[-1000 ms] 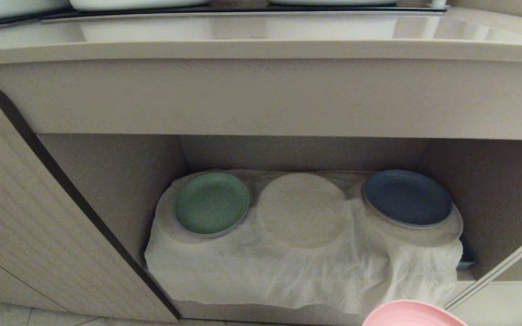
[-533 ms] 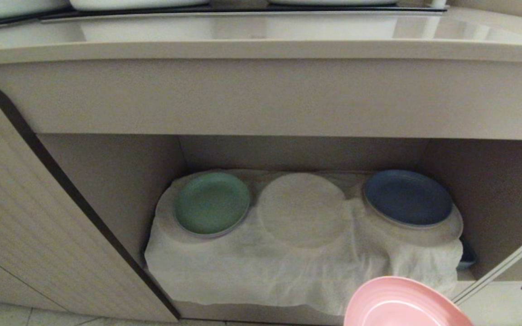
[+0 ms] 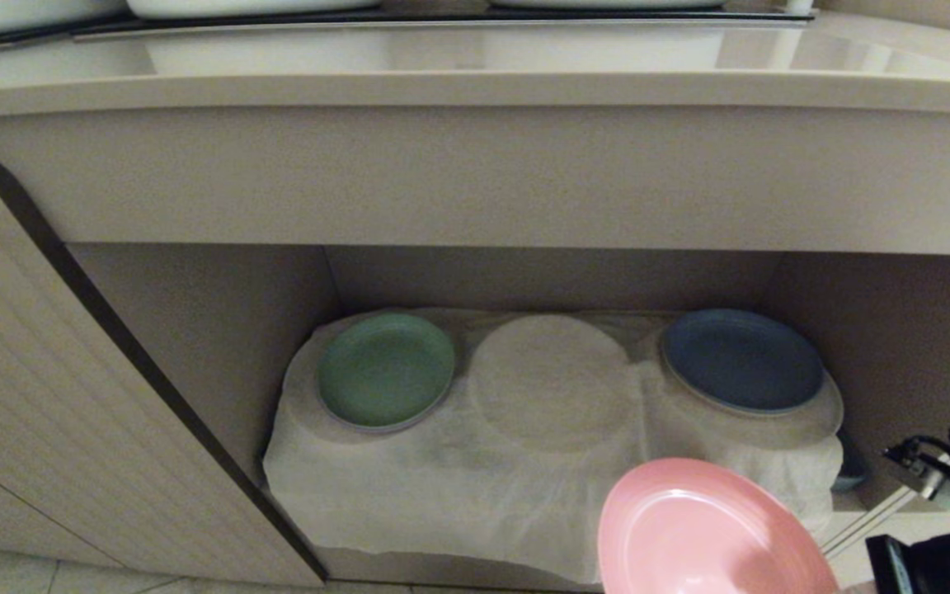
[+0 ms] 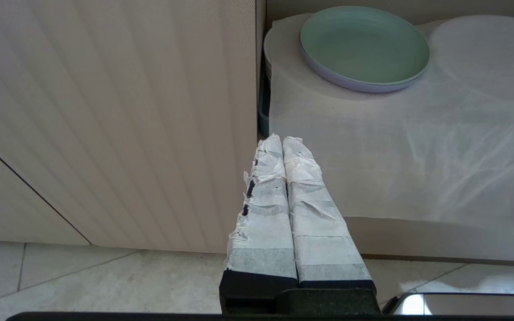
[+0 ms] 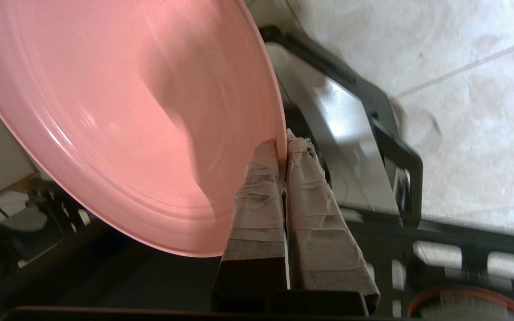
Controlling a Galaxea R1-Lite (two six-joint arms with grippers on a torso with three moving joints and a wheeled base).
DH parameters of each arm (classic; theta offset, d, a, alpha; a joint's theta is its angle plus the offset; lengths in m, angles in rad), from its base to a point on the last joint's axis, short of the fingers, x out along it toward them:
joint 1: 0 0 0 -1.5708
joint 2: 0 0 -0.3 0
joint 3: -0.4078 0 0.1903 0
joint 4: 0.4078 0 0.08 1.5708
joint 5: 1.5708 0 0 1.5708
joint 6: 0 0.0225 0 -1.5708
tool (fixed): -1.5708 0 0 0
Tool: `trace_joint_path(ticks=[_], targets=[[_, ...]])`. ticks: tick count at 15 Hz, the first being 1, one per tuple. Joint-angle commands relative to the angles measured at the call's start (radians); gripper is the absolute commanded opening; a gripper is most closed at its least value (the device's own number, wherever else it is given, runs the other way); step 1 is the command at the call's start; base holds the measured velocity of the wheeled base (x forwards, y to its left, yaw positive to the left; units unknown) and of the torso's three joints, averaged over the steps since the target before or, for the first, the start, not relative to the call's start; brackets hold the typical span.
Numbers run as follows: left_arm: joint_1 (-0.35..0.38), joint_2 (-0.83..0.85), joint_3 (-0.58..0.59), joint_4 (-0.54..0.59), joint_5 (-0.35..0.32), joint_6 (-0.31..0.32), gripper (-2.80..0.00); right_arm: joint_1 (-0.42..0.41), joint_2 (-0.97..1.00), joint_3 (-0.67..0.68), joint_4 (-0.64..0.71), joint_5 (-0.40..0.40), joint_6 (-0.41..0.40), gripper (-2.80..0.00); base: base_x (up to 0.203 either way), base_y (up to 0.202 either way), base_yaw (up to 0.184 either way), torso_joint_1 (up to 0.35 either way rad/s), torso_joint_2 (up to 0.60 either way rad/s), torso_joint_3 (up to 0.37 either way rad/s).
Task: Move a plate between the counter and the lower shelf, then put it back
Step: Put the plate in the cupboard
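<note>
both fingers of right gripper (image 5: 282, 143) clamped on pink plate (image 5: 118, 111) rim — left gripper (image 4: 282, 140) closed, empty

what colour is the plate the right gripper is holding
Salmon pink plate, clearest in the right wrist view.

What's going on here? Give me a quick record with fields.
Held item: pink plate, tilted, rim pinched by right gripper
Plate location: in front of the lower shelf, not resting on it
On shelf cloth: green plate left, blue plate right, bare middle spot
Left gripper: shut, empty, idle near cabinet door
</note>
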Motion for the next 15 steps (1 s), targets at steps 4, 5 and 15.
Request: trace_joint_path(ticks=[4, 5, 15], targets=[[0.0, 0.0, 0.0, 0.0, 0.0, 0.0, -2.8, 0.0, 0.169, -0.063, -0.094, 0.028, 0.035, -2.8, 0.0, 0.0, 0.0, 0.0, 0.0, 0.0], [0.0, 0.0, 0.0, 0.0, 0.0, 0.0, -2.8, 0.001, 0.189, -0.086, -0.1, 0.044, 0.042, -2.8, 0.0, 0.0, 0.0, 0.0, 0.0, 0.0], [0.0, 0.0, 0.0, 0.0, 0.0, 0.0, -2.8, 0.015, 0.381, -0.236, -0.211, 0.053, 0.103, -2.8, 0.0, 0.0, 0.0, 0.0, 0.0, 0.0]])
